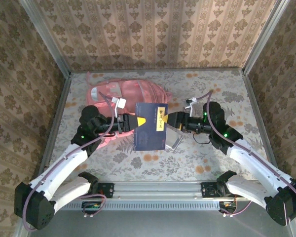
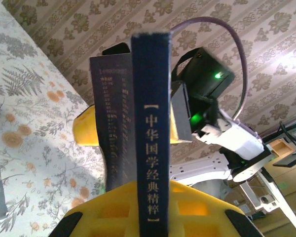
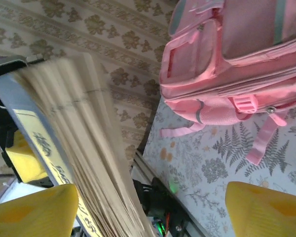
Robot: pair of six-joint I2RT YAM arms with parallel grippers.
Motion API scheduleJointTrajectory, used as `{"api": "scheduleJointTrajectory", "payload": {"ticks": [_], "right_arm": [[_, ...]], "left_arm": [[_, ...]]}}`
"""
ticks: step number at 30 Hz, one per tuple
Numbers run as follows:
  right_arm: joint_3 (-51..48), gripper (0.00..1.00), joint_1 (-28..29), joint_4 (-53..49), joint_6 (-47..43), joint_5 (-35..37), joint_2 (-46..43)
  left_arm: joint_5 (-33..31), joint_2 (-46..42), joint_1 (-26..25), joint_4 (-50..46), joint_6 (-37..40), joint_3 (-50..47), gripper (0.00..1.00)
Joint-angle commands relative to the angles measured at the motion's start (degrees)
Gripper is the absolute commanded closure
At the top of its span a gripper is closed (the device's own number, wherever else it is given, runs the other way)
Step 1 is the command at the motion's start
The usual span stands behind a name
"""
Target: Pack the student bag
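While in left end effector (image 1: 129, 121), book (image 2: 150, 98): 中华国学经典精粹

Enclosure walls (image 1: 153, 34): beige-brown damask wallpaper on the far, left and right sides. Metal corner posts (image 1: 48, 39) rise at far left and far right. Bench (image 1: 207, 158) is covered in pale floral cloth with grey ferns and orange blossoms. Metal rail (image 1: 158, 190) runs along the near edge. Light is even, with a darker band at the foot of the far wall.

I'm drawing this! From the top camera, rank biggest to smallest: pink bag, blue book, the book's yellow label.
1. pink bag, partly hidden.
2. blue book, raised nearer the camera.
3. yellow label.
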Motion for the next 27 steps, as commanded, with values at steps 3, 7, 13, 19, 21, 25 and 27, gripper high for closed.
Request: {"api": "scheduleJointTrajectory", "payload": {"ticks": [3,7,13,19,21,25,27], "right_arm": [[-2.7,0.16,1.7,20.6,7.3,-9.9,2.5],[-1.4,0.19,5.5,24.8,6.7,-9.2,2.9],[-0.2,0.45,5.8,15.8,0.1,-3.1,-1.3],[-2.0,0.73,3.6,12.4,0.0,0.5,-3.6],[-2.1,0.86,3.5,12.9,0.5,0.2,-3.5],[-1.3,1.00,3.5,11.5,-0.3,-0.2,-3.3],[-0.8,1.00,3.4,11.1,-1.4,-1.3,-3.0]], "left_arm": [[-0.8,-0.1,-1.0,9.9,-4.4,-0.8,1.00],[-1.2,0.9,-2.2,10.9,-4.9,-0.2,1.00],[-3.3,0.9,-2.0,4.8,-1.5,0.3,1.00],[-3.9,0.6,-1.4,3.8,-1.1,-0.2,1.00],[-3.8,0.7,-1.4,3.6,-0.9,-0.2,1.00],[-3.5,0.9,-1.4,3.1,-0.4,-0.2,1.00],[-2.3,1.3,-1.5,3.2,-0.6,0.3,0.88]]}}
